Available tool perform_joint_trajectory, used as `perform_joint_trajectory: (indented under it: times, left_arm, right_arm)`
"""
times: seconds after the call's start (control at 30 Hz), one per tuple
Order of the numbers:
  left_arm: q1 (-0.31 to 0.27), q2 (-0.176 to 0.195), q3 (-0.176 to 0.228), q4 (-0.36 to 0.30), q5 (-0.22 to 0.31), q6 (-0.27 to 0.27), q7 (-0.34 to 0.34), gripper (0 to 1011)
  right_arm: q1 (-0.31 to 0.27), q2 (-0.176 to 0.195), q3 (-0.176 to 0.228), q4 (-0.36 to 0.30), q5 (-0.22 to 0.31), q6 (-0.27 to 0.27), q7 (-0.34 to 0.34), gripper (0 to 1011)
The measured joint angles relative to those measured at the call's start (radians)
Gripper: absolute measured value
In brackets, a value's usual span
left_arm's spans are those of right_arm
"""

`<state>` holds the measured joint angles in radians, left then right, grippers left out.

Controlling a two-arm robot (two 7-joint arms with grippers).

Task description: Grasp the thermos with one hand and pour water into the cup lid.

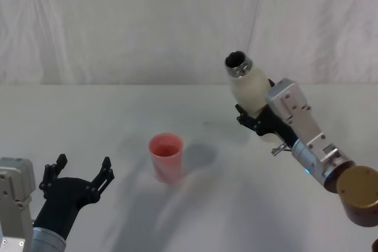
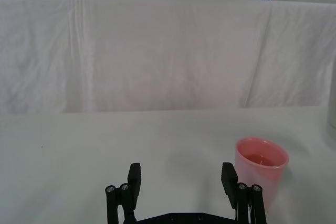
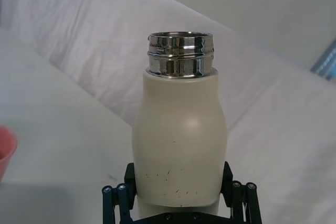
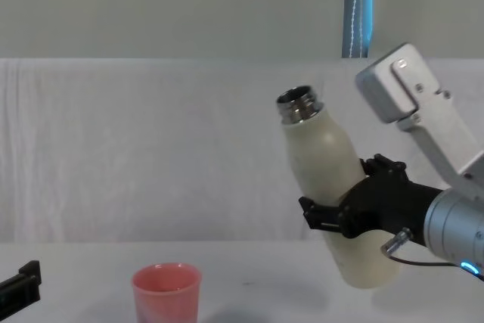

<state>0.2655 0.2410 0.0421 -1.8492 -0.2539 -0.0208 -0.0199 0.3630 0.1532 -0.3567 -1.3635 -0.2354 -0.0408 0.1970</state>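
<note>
The right gripper [image 1: 255, 117] is clamped on the thermos [image 1: 251, 90], its black fingers [image 3: 237, 195] pressed against either side of the cream body a little below the middle, as the right wrist view shows. The bottle is held up off the table [image 1: 236, 205], well clear of the cloth. Its long axis runs out from the claw at a slant: in the chest view the base hangs low beside the gripper while the shiny steel neck [image 4: 296, 104] rises up and leans toward the robot's left, mouth open.

Farther out to the left of that gripper and lower, the cup lid [image 1: 166, 157] stands upright on the table, well apart from the thermos and not under its mouth.

The left gripper [image 1: 77, 176] sits low by the table on the robot's left, its fingers spread wide with nothing between them; the cup lid stands just beyond its right-hand finger in the left wrist view.
</note>
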Motion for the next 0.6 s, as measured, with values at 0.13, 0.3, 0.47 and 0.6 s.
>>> perform_joint_trajectory:
  times: [0.13, 0.3, 0.47, 0.6]
  left_arm:
    - [0.0, 0.0, 0.0, 0.0, 0.0, 0.0, 0.0, 1001]
    - [0.0, 0.0, 0.0, 0.0, 0.0, 0.0, 0.0, 1001]
    - [0.0, 0.0, 0.0, 0.0, 0.0, 0.0, 0.0, 1001]
    - [0.0, 0.0, 0.0, 0.0, 0.0, 0.0, 0.0, 1001]
  right_arm:
    - [-0.016, -0.012, 0.032, -0.016, 0.057, 0.023, 0.012, 950]
    - [-0.037, -0.029, 0.065, -0.028, 0.129, 0.041, 0.021, 950]
    - [-0.053, -0.046, 0.091, -0.03, 0.186, 0.058, 0.02, 951]
    - [-0.058, -0.052, 0.1, -0.03, 0.208, 0.066, 0.015, 950]
